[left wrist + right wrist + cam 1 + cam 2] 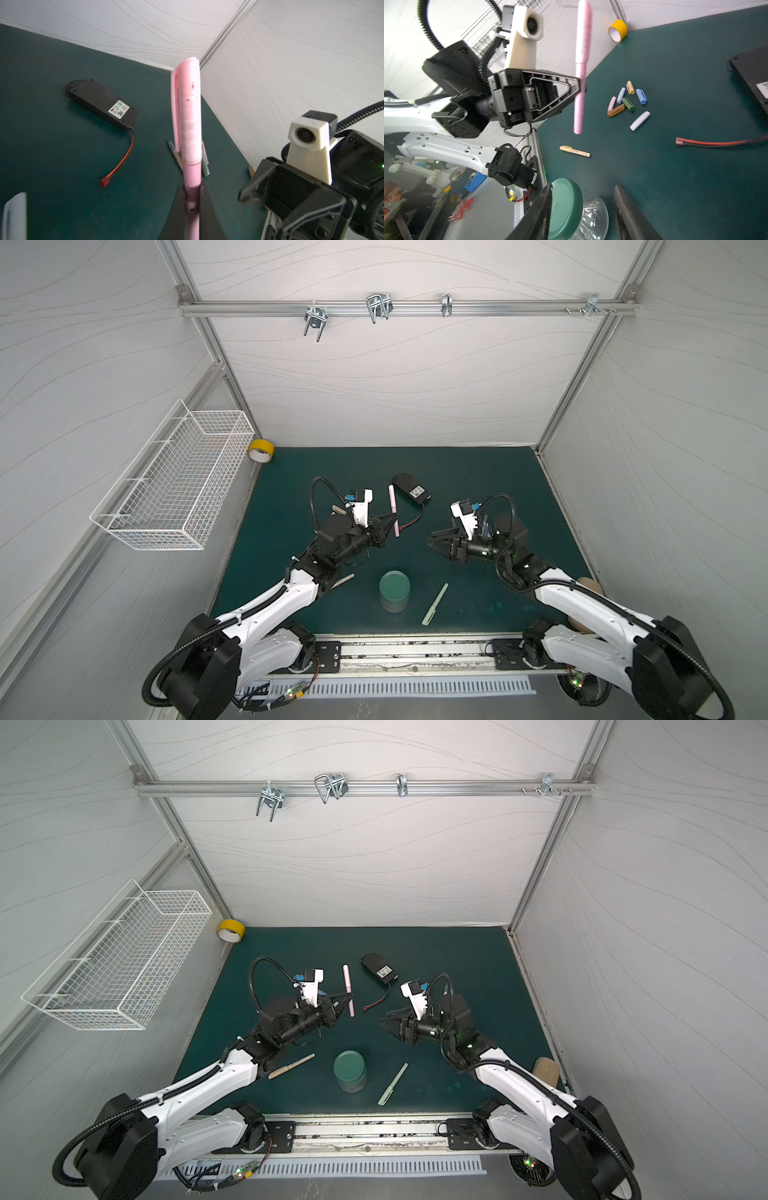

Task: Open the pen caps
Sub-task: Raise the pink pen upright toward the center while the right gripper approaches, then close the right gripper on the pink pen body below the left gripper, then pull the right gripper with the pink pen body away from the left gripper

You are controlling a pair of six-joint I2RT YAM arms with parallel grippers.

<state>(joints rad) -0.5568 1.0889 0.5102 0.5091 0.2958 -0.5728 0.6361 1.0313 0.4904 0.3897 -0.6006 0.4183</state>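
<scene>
My left gripper [394, 519] [192, 191] is shut on the barrel of a pink pen [392, 510] [349, 992] [580, 83], lifted off the green mat. Its pink cap [187, 104] [584, 31] is still on, pointing toward the back wall. My right gripper [432, 541] [382, 1021] [583, 187] stands open with nothing between its fingers, a short way right of the pen. Several loose pen caps [627, 99] and a white cap [639, 123] lie on the mat below the left arm. A capped tan pen [291, 1066] [575, 151] and a capped green pen [435, 603] [392, 1083] lie near the front.
A clear jar with a green lid [395, 589] [566, 207] stands front centre. A black battery pack [410, 488] [101, 105] with a red wire lies behind the grippers. Yellow tape [260, 450] sits in the back left corner. A wire basket [174, 477] hangs on the left wall.
</scene>
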